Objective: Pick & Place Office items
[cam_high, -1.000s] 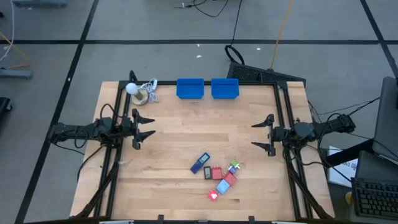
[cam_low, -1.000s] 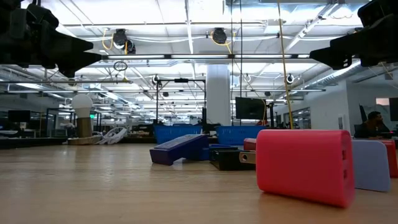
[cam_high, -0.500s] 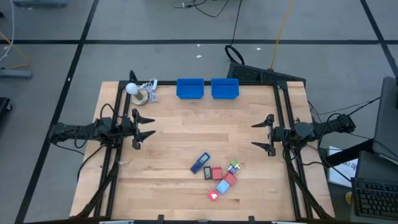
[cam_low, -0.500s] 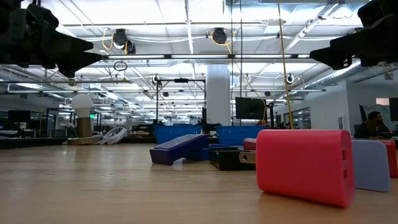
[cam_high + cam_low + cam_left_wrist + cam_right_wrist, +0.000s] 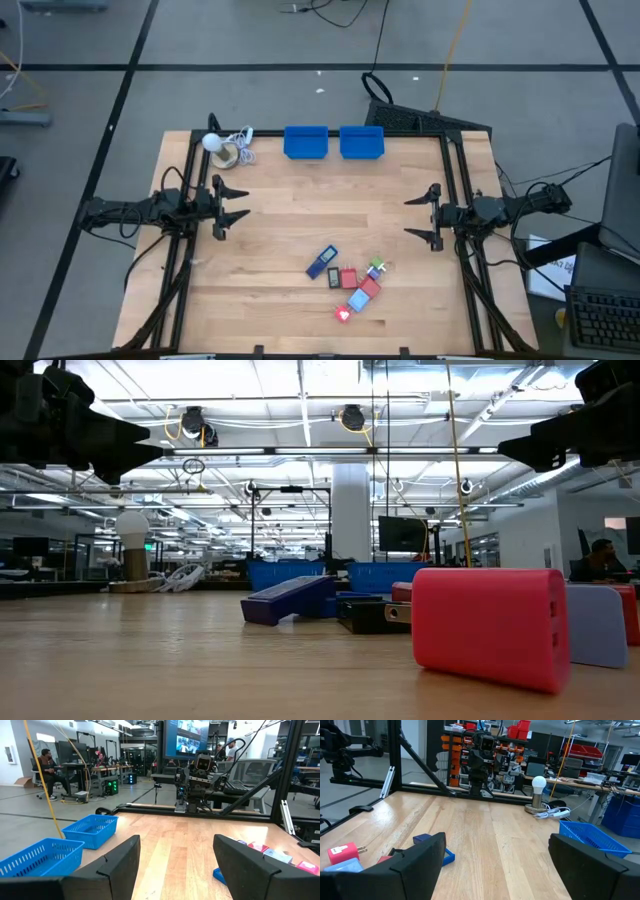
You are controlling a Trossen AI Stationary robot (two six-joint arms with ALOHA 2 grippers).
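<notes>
None of the office items (image 5: 347, 282) near the bench's (image 5: 290, 205) front edge is moved yet; left hand (image 5: 222, 206) and right hand (image 5: 425, 216) wait at its sides, fingers apart, holding nothing.

wooden table (image 5: 300, 210) | office items (image 5: 348, 284) | blue bins (image 5: 333, 142) | bulb (image 5: 212, 142)

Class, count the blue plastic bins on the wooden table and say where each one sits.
2. Both stand side by side along the table's far edge: the left blue plastic bin nearer the white ball lamp, the right blue plastic bin beside it. None looks hidden.
</notes>
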